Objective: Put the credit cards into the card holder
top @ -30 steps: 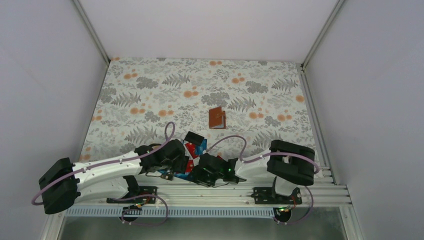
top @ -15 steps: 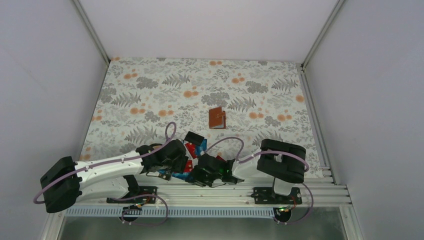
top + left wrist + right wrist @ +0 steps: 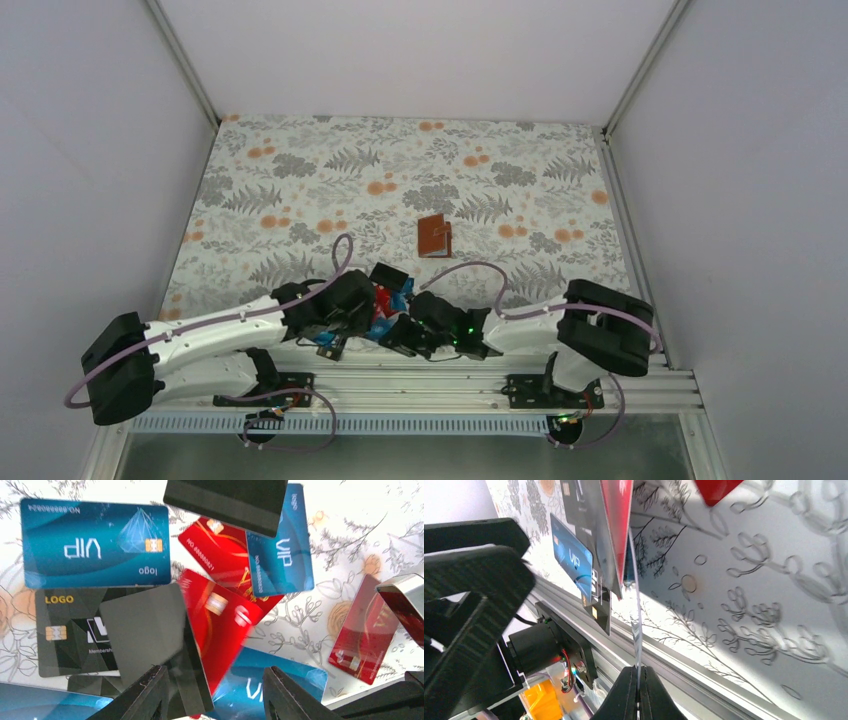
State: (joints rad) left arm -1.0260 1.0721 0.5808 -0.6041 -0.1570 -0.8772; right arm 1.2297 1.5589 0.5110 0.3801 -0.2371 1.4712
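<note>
Surface: floral cloth (image 3: 300,190) covers the table, and we see all the task's things lying on it except the card in the right gripper.
Card holder: the card holder (image 3: 434,237) sits by itself towards the middle of the cloth. We think it is folded shut, though it is too small in the overhead view to be sure.
Credit cards: the credit cards (image 3: 95,542) lie in a loose overlapping heap of blue, red and black, on the near side of the card holder and well apart from it.
Left gripper: the left gripper (image 3: 215,697) hangs over the heap on the near side of the card holder, fingers spread, holding nothing.
Right gripper: the right gripper (image 3: 638,687) is pinched tight on a thin card (image 3: 636,605) seen edge-on, near the heap and away from the card holder.
Done: we judge that one card has been picked up. No card shows in the card holder.
Left: open the card holder, carry this card across, slot it in, then do the same for every other card.
</note>
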